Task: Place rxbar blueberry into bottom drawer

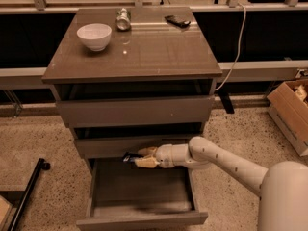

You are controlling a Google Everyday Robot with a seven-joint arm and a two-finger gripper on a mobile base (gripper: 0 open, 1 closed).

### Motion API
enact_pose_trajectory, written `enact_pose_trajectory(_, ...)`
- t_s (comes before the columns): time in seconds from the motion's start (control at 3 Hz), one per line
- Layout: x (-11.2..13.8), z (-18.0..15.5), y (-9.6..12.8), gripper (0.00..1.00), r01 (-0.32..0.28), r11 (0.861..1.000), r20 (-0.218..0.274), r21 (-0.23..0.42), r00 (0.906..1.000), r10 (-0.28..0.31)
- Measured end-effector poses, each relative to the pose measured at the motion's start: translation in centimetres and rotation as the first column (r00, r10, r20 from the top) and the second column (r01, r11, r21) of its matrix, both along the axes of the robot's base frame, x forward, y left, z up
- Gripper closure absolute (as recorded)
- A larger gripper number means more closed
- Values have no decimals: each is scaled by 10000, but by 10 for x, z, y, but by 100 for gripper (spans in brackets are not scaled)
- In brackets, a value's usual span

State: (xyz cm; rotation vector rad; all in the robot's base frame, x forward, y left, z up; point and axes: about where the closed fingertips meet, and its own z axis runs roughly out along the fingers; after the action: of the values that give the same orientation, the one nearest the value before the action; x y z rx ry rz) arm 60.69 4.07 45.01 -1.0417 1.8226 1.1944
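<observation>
The bottom drawer point(142, 219) is pulled out, and its inside looks empty. My gripper point(142, 157) reaches in from the right, just above the drawer's back part and under the middle drawer's front. It is shut on the rxbar blueberry point(129, 157), a small dark-blue wrapper that sticks out to the left of the fingertips. The bar hangs above the drawer's floor without touching it.
On the cabinet top point(159, 57) stand a white bowl point(94, 35), a silver can point(123, 19) and a flat black object point(177, 20). The middle drawer point(120, 146) and the top drawer point(134, 110) are shut. A cardboard box point(290, 113) sits at the right.
</observation>
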Motion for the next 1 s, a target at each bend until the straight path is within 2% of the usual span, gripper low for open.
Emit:
enact_pose_trajectory(0.33, -2, -12, 5, 100, -5, 9994, -230, -335, 9997, -2)
enact_pose_trajectory(0.67, -2, -46, 8, 100, 57, 9990, -353, -442, 9993, -73)
enact_pose_trajectory(1.0, -5, -98, 7, 100, 377, 9981, -706, -497, 9967, -411)
